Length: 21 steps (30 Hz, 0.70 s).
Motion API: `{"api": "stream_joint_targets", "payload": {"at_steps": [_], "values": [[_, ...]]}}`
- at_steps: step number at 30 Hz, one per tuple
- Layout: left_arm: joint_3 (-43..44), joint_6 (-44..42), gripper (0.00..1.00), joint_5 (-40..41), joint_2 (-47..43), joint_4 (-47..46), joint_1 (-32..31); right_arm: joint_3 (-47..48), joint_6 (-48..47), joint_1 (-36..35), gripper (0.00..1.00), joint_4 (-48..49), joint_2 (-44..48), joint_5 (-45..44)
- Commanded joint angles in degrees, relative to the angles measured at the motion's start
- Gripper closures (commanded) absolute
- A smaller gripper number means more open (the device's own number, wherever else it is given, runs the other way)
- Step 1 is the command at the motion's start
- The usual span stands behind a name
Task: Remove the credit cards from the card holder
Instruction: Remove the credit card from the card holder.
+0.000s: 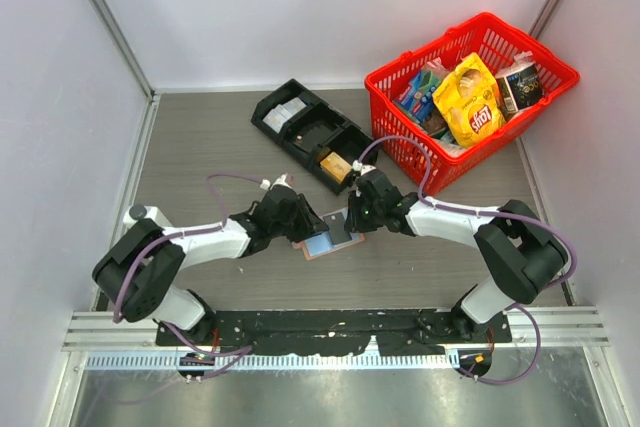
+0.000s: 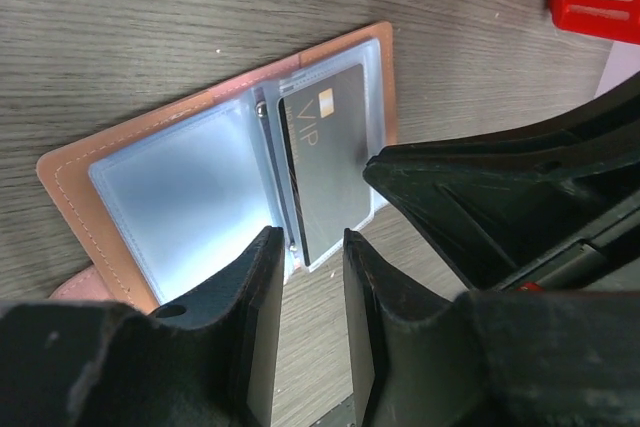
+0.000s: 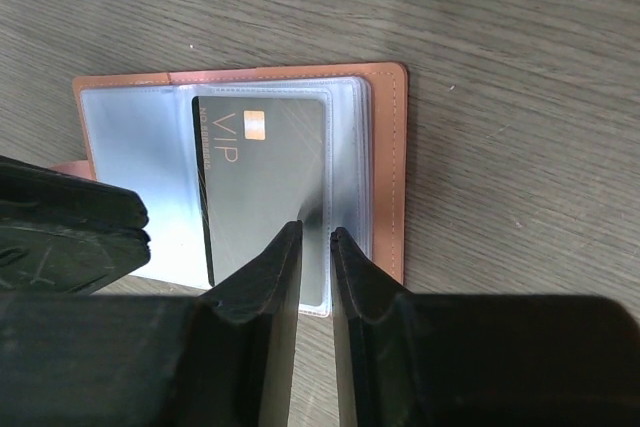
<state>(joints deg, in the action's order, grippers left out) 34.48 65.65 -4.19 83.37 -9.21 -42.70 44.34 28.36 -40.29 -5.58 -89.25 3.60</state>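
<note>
The salmon-pink card holder (image 1: 345, 244) lies open on the table between my two grippers, its pale blue sleeves up. A dark grey credit card (image 3: 265, 177) marked VIP sits in a clear sleeve on its right half. My left gripper (image 2: 310, 237) stands at the holder's (image 2: 90, 197) near edge by the spine, jaws apart with bare table showing between them. Its tips flank the card's (image 2: 325, 167) lower corner. My right gripper (image 3: 316, 230) hovers over the card's lower right part, jaws only narrowly apart around the sleeve edge. Neither visibly grips anything.
A black compartment tray (image 1: 310, 132) sits behind the holder, and a red basket (image 1: 450, 162) of snack packs stands at the back right. The two gripper heads nearly touch over the holder. White walls close in the table on three sides.
</note>
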Motion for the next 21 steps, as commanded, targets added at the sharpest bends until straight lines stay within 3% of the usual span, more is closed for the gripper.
{"api": "stream_joint_targets", "payload": {"at_steps": [1, 14, 21], "values": [[2.0, 0.6, 0.66, -1.2, 1.8, -3.6, -0.1, 0.0, -0.1, 0.3, 0.77, 2.8, 1.5, 0.4], [1.5, 2.6, 0.66, -2.1, 6.7, -6.6, -0.1, -1.5, 0.3, 0.8, 0.78, 3.8, 0.6, 2.6], [-0.4, 5.8, 0.67, -4.6, 9.6, -14.2, -0.1, -2.6, 0.6, 0.8, 0.79, 4.2, 0.0, 3.3]]}}
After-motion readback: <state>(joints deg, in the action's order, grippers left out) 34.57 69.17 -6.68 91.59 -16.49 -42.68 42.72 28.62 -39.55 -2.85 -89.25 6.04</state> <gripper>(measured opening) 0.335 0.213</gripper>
